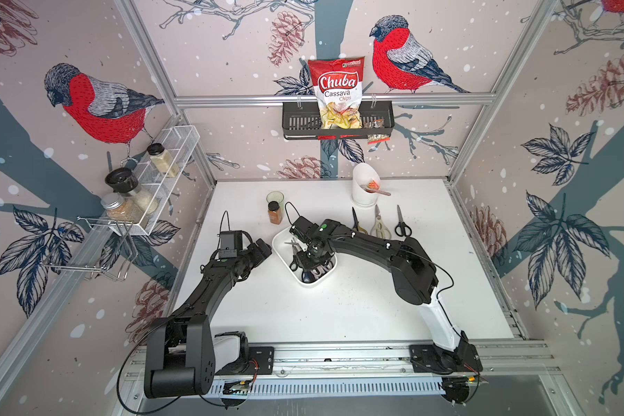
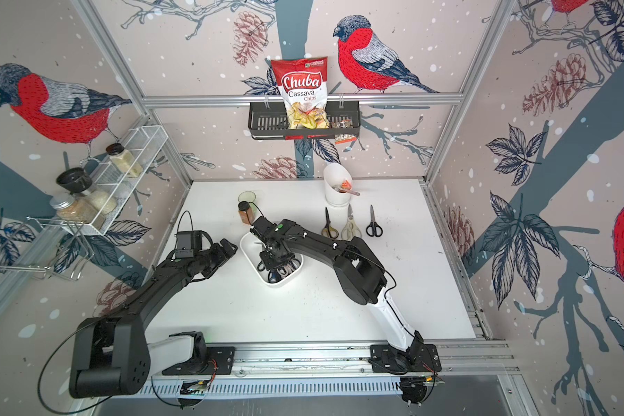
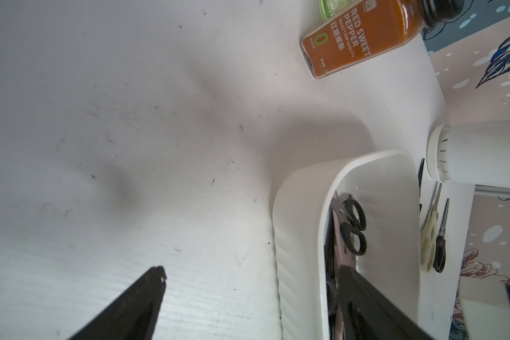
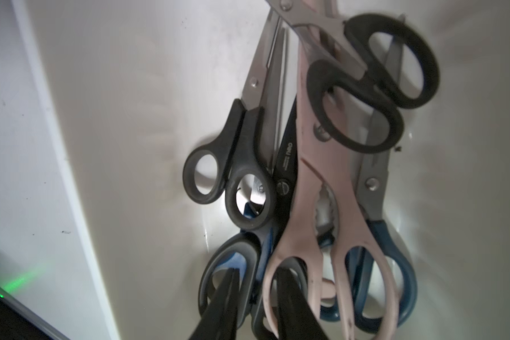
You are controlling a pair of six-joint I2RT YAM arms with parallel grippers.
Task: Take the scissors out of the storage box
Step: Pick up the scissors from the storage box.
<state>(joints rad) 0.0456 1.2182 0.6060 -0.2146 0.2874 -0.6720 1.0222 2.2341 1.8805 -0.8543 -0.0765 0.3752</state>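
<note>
Scissors mostly still in storage box: about six left, three pairs out on table. Right gripper down among handles, jaws narrow, pinch unclear; left gripper spread beside box.

Box: white; we see scissors piled inside.
Pile: pink pair among black and blue pairs.
Right gripper: fingers straddle the pink loop's rim.
</note>
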